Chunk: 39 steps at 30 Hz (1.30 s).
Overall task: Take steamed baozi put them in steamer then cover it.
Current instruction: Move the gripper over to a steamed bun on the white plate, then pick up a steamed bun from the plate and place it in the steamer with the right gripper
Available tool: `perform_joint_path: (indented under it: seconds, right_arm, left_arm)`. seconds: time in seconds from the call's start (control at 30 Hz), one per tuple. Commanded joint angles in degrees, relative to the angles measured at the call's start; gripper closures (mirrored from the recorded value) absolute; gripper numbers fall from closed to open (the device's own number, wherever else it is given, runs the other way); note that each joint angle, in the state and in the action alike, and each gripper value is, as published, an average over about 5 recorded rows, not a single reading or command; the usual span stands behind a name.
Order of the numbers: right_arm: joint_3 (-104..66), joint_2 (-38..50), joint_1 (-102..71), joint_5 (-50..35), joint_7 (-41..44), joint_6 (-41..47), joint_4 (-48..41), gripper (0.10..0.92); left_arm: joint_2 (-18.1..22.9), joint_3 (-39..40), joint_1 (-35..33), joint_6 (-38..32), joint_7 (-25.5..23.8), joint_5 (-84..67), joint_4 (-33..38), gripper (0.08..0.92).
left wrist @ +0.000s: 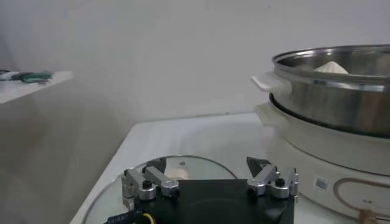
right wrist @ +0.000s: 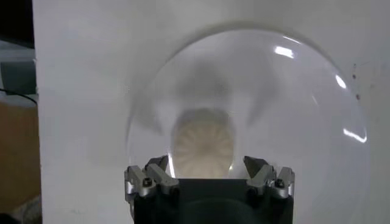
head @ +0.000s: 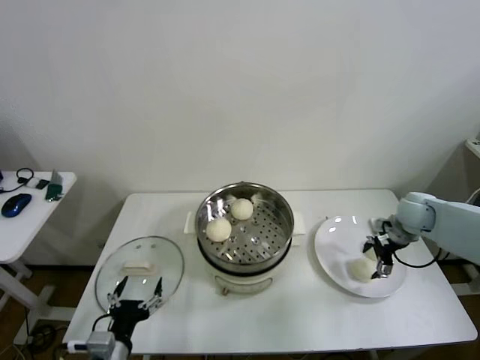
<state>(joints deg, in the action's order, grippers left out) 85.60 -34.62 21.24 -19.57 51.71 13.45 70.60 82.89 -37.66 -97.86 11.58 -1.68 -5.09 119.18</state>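
Note:
The steel steamer (head: 279, 225) stands mid-table on its white base, with two steamed baozi (head: 218, 229) (head: 241, 208) on its perforated tray. A third baozi (head: 360, 270) lies on the white plate (head: 334, 247) to the right. My right gripper (head: 378, 259) hovers open just above that baozi (right wrist: 204, 143), which shows between the spread fingers (right wrist: 156, 173). The glass cover (head: 161, 259) lies flat at the front left with its white handle (head: 137, 265) up. My left gripper (head: 135, 291) rests open over the cover's near edge (left wrist: 183, 165). The steamer (left wrist: 341, 97) rises to one side of it.
A small white side table (head: 30, 217) with a blue mouse (head: 16, 204) and cables stands off the left end. The work table's front edge runs just below both grippers. A white wall backs the scene.

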Motion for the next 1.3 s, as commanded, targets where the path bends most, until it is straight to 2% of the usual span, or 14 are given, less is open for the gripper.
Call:
perform_joint_path:
  seconds: [0.03,0.23,0.5,0.73,1.03,1.3]
  right_arm:
    - [-4.3,-2.3,-5.1,1.6,0.0,-0.1,-4.5,0.203]
    - [-4.1,-2.6,-5.0,1.4,0.8,-0.1,-4.1,0.219]
    - [-2.6,-3.0,-2.9,0.7,1.7,-0.5,-3.4,0.345]
    - [3.2,-4.4,5.6,-0.1,4.1,-3.2,-2.5,0.38]
    - [14.7,-14.1,33.2,-5.7,9.0,-15.6,1.6,0.381]
    - [7.6,-25.3,45.0,0.0,10.5,-31.0,9.4,0.381]
  left_arm:
    - [-0.2,-0.2,0.2,0.1,0.0,-0.2,-0.2,0.177]
    - [-0.3,-0.3,0.7,0.3,0.0,-0.3,-0.6,0.177]
    - [-0.3,-0.1,1.4,0.4,0.0,-0.3,-1.1,0.177]
    - [-0.2,0.5,1.3,0.2,0.0,-0.3,-1.5,0.177]
    - [-0.2,0.9,1.0,0.1,0.1,0.5,-1.2,0.177]
    - [-0.6,0.5,0.4,-0.1,0.2,1.2,-0.5,0.177]
